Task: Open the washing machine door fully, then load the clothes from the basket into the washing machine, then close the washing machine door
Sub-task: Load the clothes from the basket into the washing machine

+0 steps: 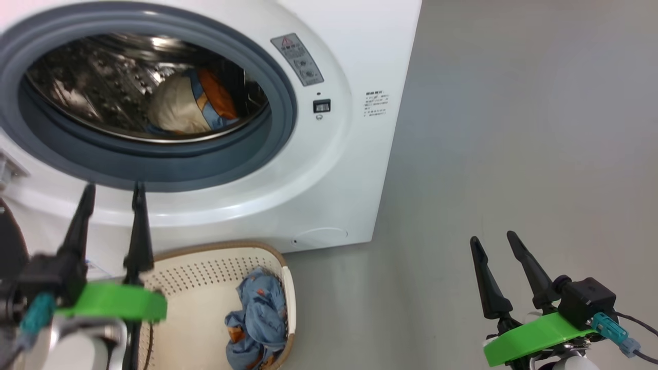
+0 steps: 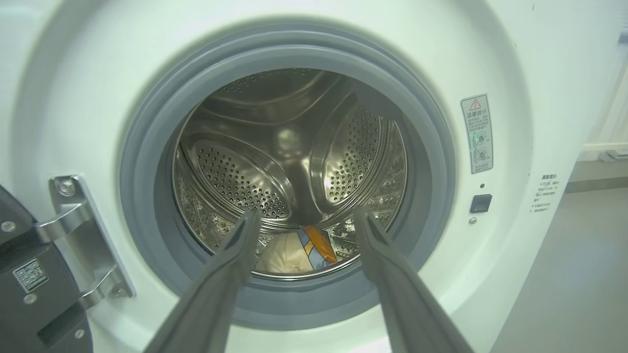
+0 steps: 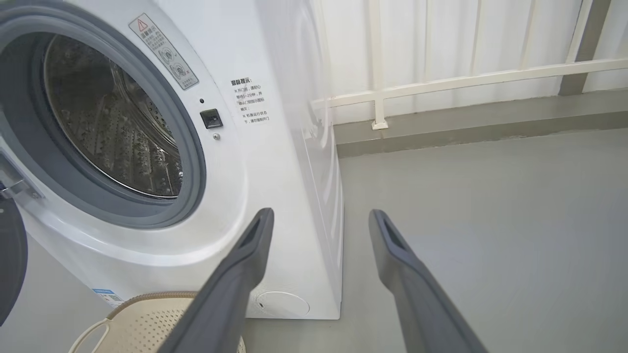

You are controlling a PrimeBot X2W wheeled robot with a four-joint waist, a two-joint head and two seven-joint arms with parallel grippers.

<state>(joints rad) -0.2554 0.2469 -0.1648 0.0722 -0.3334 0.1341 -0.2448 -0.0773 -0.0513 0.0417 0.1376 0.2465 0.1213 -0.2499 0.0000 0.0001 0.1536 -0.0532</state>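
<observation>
left jaws wide apart, fingers [image 1: 140,231] pointing up, right jaws wide apart, leaning slightly left

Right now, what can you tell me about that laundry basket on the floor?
The basket is a cream plastic tub with rows of little holes in its sides, a brown woven-look rim and a looped side handle. It stands upright on the grey floor, just in front of the white washing machine, below its open drum. A crumpled light blue garment lies at one end inside; the rest that shows is bare.
</observation>
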